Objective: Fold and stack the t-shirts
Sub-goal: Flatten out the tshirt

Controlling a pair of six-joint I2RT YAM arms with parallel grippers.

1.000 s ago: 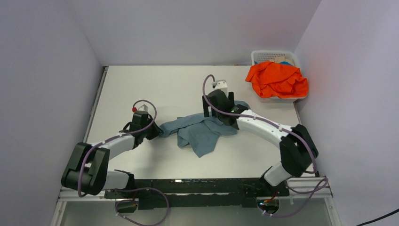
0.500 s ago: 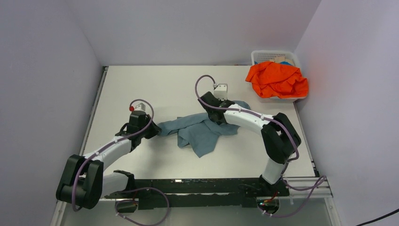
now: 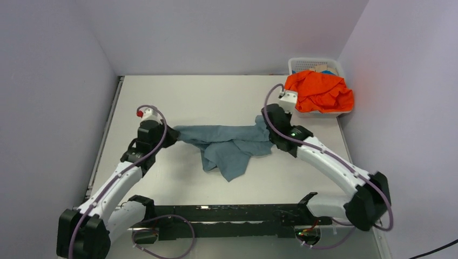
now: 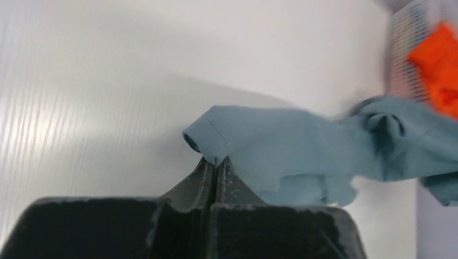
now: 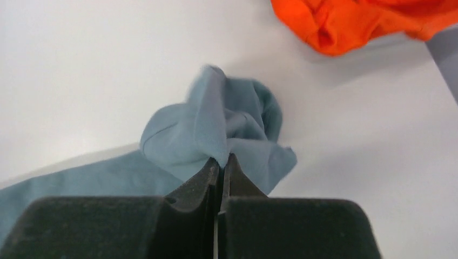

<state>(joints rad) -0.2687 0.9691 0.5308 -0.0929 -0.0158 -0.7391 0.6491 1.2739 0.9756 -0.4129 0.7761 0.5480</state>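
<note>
the blue-grey t-shirt (image 3: pixel 227 148) lies crumpled on the table (image 3: pixel 216 97), left of the white mesh basket (image 3: pixel 309 61) and nearer the arm bases. the left gripper (image 4: pixel 216 163), fingers pressed together, pinches a hemmed edge at the shirt's end farthest from the basket. the right gripper (image 5: pixel 221 162), likewise clamped, holds a bunched fold at the end nearest the basket, close to its near left corner. the orange t-shirt (image 3: pixel 320 91) is heaped in the basket, spilling over its rim.
</note>
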